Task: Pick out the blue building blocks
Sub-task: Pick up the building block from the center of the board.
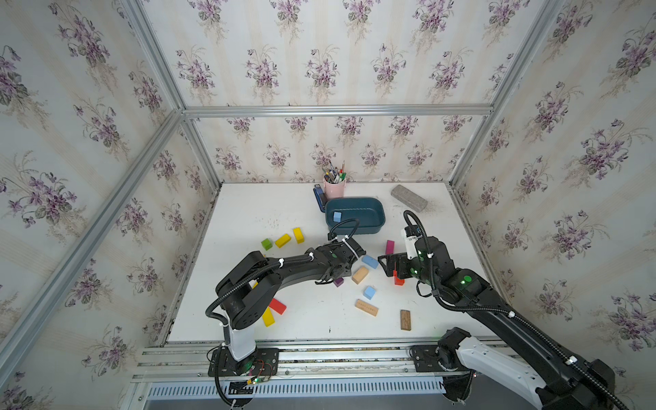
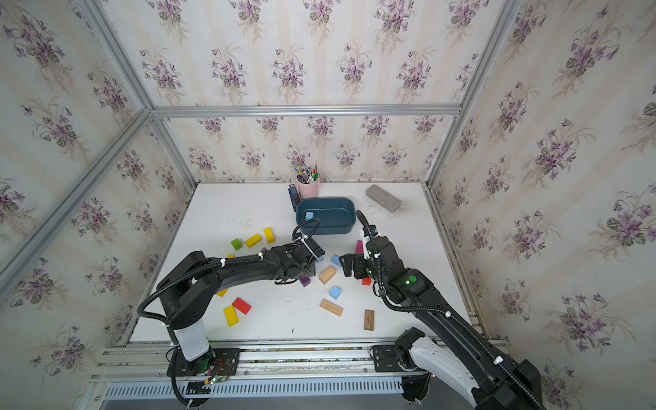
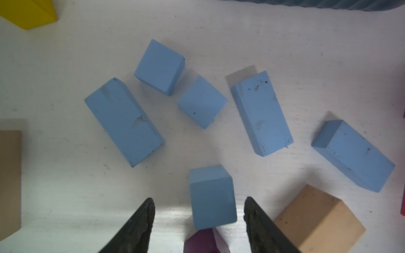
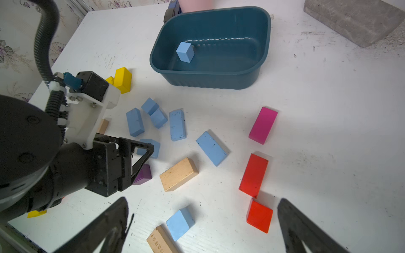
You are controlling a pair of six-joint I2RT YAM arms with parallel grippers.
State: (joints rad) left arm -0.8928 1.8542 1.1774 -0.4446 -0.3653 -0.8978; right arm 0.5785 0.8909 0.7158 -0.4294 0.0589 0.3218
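Purple-flowered wallpaper enclosed a scuffed white counter (image 1: 248, 213). At its left lay a small green cube (image 1: 266, 244) beside a yellow wooden bar (image 1: 283, 240).

Near the centre, the left end effector (image 3: 198, 199) hung low with its fingers apart. It straddled one cube (image 3: 211, 184) of the matte sky-blue building blocks, and a gap showed on either side. A dark purple block (image 3: 201, 243) sat just beside that cube.

Beyond it lay two more blue cubes (image 3: 160, 66) close together, with a blue bar (image 3: 123, 121) to their left. A second blue bar (image 3: 262, 114) lay to their right and a third blue bar (image 3: 352, 155) farther right.

A lone blue cube (image 1: 369, 292) lay nearer, between two natural wood blocks (image 1: 360, 275). At the far side, one more blue cube (image 4: 185, 52) rested inside the dark teal plastic tub (image 4: 210, 81), at its left end.

On the right, the right end effector (image 4: 203, 199) held nothing. Its fingers were spread wide above the counter, near a red square block (image 4: 259, 215).
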